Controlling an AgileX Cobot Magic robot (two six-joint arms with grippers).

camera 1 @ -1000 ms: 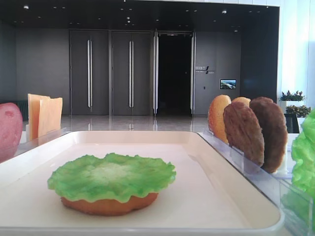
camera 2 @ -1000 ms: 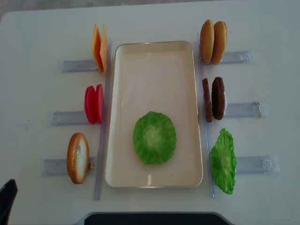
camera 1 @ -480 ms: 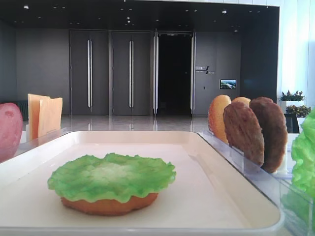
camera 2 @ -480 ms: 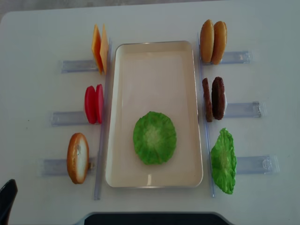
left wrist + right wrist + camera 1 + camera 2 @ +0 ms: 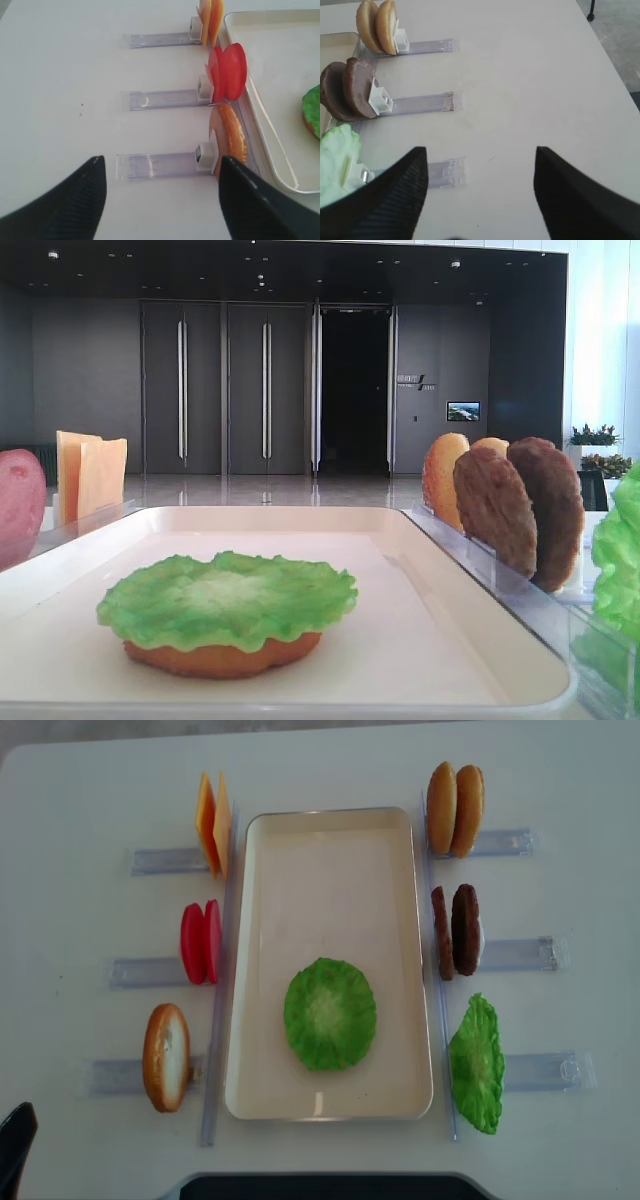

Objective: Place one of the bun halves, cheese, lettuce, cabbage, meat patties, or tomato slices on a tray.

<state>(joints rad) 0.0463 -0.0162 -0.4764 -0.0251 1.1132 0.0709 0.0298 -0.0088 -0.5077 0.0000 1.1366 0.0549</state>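
On the cream tray [image 5: 330, 850] a green lettuce [image 5: 330, 1013] leaf lies on a bun half [image 5: 220, 655]. Left of the tray stand cheese [image 5: 212, 823], tomato slices [image 5: 201, 942] and one bun half [image 5: 227, 135]. On the tray's right are two bun halves [image 5: 455, 808], meat patties [image 5: 456, 930] and another lettuce [image 5: 476, 1063] leaf. No separate cabbage is in view. My left gripper [image 5: 161, 170] hovers open and empty over the table beside the left bun's rack. My right gripper [image 5: 481, 155] hangs open and empty over bare table right of the leaf's rack.
Clear plastic rack strips [image 5: 520, 955] run outward from each stack on both sides. A dark edge [image 5: 320, 1186] borders the table's near side. A black arm part [image 5: 14, 1145] shows at the bottom left corner.
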